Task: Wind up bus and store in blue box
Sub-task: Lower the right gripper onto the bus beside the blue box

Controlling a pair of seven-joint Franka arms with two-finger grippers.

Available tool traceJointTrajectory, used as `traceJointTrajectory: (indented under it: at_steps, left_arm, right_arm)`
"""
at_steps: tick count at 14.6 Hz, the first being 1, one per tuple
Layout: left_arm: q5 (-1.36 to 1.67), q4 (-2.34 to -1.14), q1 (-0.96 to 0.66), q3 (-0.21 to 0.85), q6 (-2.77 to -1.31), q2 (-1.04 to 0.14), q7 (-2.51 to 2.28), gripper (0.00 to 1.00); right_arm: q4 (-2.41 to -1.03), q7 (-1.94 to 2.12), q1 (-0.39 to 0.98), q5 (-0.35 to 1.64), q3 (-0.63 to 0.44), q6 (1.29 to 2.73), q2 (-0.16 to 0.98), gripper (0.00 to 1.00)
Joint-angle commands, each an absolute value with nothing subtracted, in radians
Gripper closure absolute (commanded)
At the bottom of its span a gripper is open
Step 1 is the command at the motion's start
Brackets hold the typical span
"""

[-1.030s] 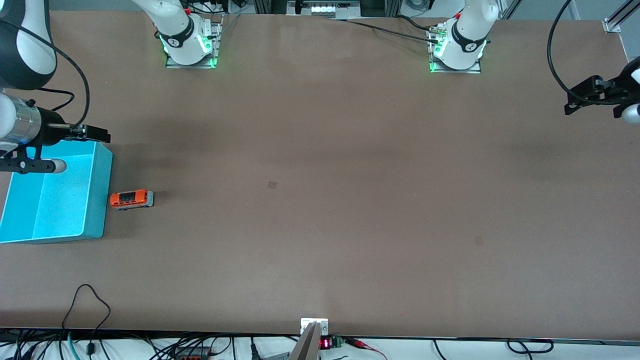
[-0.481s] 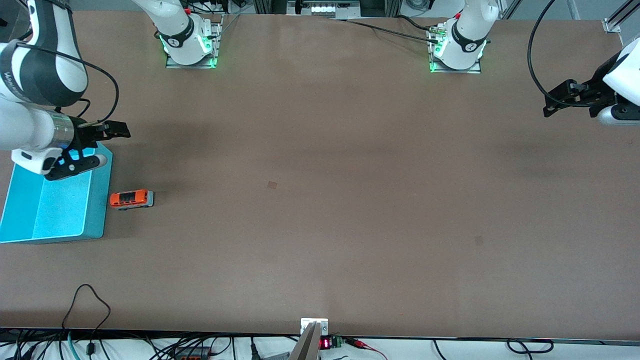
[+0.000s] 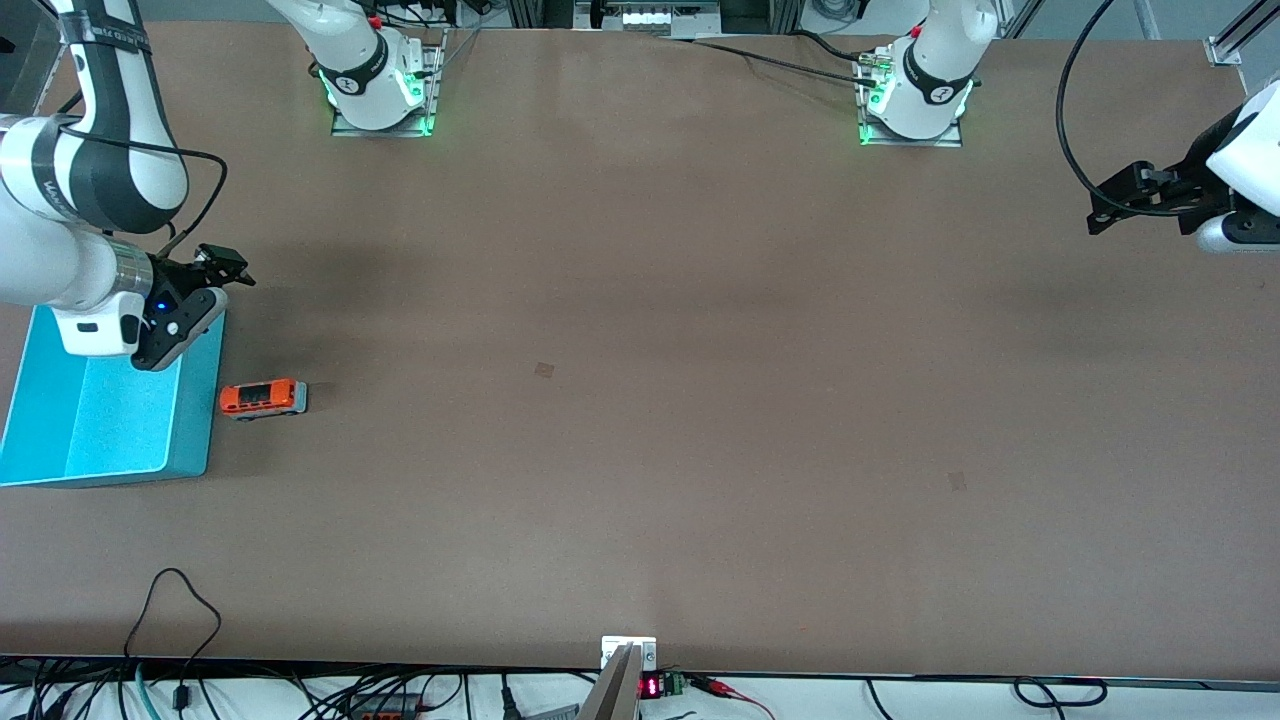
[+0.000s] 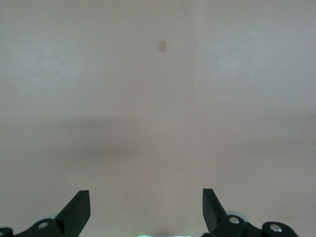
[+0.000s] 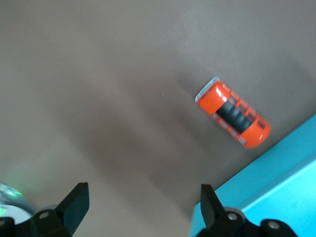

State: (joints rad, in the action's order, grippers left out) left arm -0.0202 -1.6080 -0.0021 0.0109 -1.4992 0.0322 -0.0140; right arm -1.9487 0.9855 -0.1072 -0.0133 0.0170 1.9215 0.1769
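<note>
The small orange bus (image 3: pixel 263 398) stands on the brown table, right beside the blue box's (image 3: pixel 196 430) wall that faces the table's middle. In the right wrist view the bus (image 5: pixel 233 115) shows its dark roof windows, with the blue box (image 5: pixel 279 185) at the corner. My right gripper (image 3: pixel 222 275) hangs open and empty over the box's corner by the bus, and the right gripper (image 5: pixel 142 190) frames bare table. My left gripper (image 3: pixel 1105 205) waits open and empty over the left arm's end of the table; the left gripper (image 4: pixel 145 193) sees only table.
Two small square marks lie on the table, one near the middle (image 3: pixel 543 369) and one (image 3: pixel 957 481) nearer the front camera toward the left arm's end. Cables and a small display (image 3: pixel 650 686) run along the table edge nearest the camera.
The right arm's wrist has turned downward and its gripper swung over the box's corner toward the bus. The left gripper shifted slightly toward the table's middle, then stopped. The bus has not moved.
</note>
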Motion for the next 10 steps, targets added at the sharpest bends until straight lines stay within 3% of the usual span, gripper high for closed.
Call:
traceJointTrajectory:
  at_steps: [1,7,10]
  left_arm:
    - [-0.005,-1.612,-0.009,0.005,-1.494,0.040,-0.023,0.00]
    - [-0.003,-1.614,-0.005,0.002,-1.491,0.040,-0.023,0.00]
    - [-0.003,-1.614,-0.005,0.002,-1.486,0.040,-0.023,0.00]
  right_arm:
    - [-2.017,1.141,-0.130,-0.066,0.043,2.038,0.160,0.00]
    - [-2.128,1.521,-0.216,-0.109,0.101,2.351,0.230,0.00]
    - [-2.128,1.618,-0.255,-0.109,0.149,2.379,0.265,0.00]
